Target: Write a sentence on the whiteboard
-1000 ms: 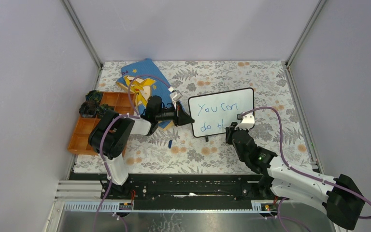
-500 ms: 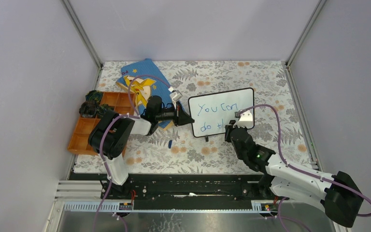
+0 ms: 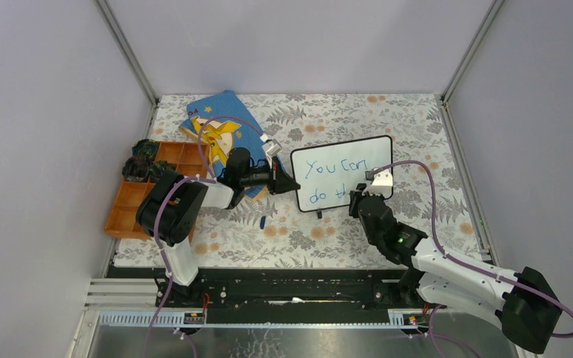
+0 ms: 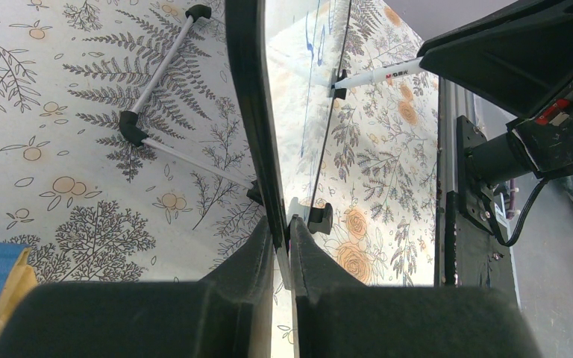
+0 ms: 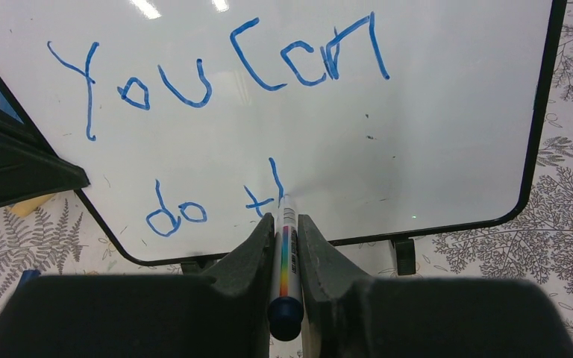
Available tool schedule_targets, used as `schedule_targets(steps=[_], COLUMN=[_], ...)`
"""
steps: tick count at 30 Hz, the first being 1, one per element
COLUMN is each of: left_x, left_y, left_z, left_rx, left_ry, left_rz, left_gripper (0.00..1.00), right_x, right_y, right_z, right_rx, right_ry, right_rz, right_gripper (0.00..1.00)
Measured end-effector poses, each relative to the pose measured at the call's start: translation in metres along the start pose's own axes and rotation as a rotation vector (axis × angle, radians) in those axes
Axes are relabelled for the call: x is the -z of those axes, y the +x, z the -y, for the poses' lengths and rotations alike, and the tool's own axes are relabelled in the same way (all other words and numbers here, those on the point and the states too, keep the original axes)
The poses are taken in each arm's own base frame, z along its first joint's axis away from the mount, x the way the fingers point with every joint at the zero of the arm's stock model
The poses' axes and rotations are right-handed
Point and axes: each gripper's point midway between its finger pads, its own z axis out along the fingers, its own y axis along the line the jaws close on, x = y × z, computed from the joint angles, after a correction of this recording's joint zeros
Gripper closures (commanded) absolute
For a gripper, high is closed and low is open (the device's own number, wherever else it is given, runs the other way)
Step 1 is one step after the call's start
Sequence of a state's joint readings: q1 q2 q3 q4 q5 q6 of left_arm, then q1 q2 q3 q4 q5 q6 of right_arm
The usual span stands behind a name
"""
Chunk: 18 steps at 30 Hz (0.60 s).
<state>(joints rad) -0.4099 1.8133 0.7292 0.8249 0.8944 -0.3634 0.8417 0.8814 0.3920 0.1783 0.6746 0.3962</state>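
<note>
Board: your whiteboard (image 3: 343, 183) stands mid-table (image 3: 298, 239), the sentence (image 5: 186, 103) in blue, near line unfinished | Left: left gripper (image 4: 280, 227) pinches its left edge | Right: right gripper (image 5: 283, 224) pinches the marker (image 5: 284, 261), tip touching board.

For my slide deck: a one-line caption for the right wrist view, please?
Right pincer holds a marker against the whiteboard, second line of the blue sentence unfinished.

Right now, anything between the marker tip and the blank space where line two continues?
Nothing visible. The marker, shut in the right jaws, has its tip on the whiteboard at the unfinished second line; the white to its right is bare. The left jaws clamp the left side, off that path.
</note>
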Motion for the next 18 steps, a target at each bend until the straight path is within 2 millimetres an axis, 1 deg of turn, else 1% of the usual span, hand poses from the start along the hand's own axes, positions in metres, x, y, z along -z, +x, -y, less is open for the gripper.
schedule_targets(steps=[11, 18], left_x=[0.0, 0.0], left_y=[0.0, 0.0], left_z=[0.0, 0.0], left_rx=[0.0, 0.0], left_ry=[0.0, 0.0], left_rz=[0.0, 0.0], left_gripper=[1.0, 1.0], right_x=[-0.001, -0.002], right_y=[-0.007, -0.012], right_z=[0.003, 0.008], right_rx=[-0.013, -0.022], right_ry=[0.012, 0.03], right_rz=[0.023, 0.038], right_gripper=[1.0, 1.0])
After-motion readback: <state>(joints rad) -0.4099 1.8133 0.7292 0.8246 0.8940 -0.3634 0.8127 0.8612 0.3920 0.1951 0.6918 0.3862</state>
